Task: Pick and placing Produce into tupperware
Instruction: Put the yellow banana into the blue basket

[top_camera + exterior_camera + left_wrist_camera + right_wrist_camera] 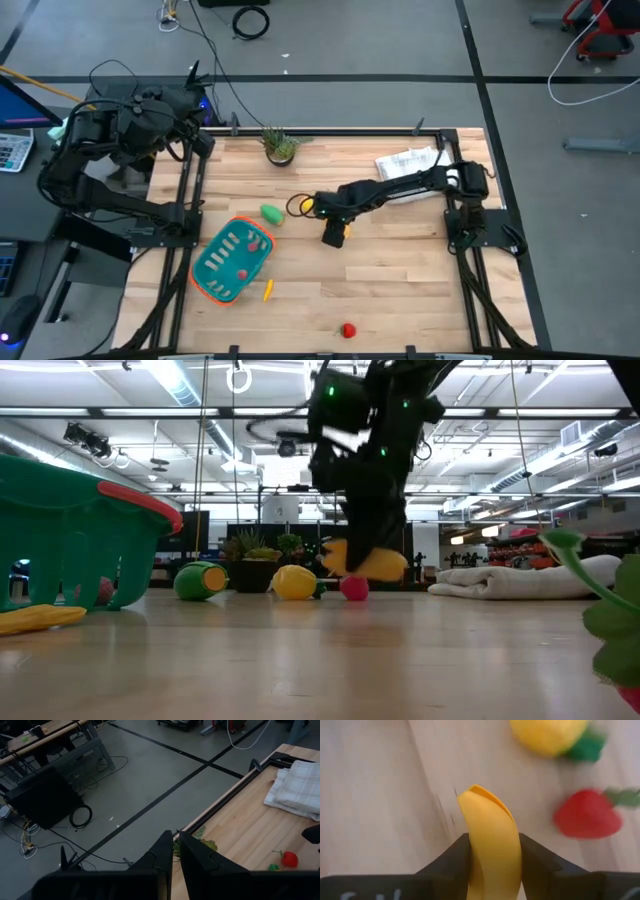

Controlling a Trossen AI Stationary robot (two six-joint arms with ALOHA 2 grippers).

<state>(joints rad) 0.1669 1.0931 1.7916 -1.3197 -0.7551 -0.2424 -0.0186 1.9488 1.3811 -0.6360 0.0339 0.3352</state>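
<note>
My right gripper (333, 232) hangs over the middle of the table, shut on the yellow banana (365, 563). Just beyond it lie the yellow lemon (547, 735), a red strawberry (587, 815) and the green piece (271, 212). The teal basket with the orange rim (232, 260) stands toward the table's left, with small red pieces inside. A thin yellow-orange piece (268, 290) lies beside the basket's near side. Another red piece (348, 329) rests by the near edge. My left gripper (175, 855) waits shut beyond the table's far left corner. My right gripper pinches the banana between its two fingers (450, 860), which lie across it. It comes from above, pointing down. One end of the banana (482, 795) sticks out past the fingertips. The banana (365, 563) is lifted clear of the table.
A spiky green potted plant (280, 145) stands at the far edge. A white checked folded cloth (408, 162) lies in the far right corner, under the right arm. Bare wood stretches between the basket and the table's right side.
</note>
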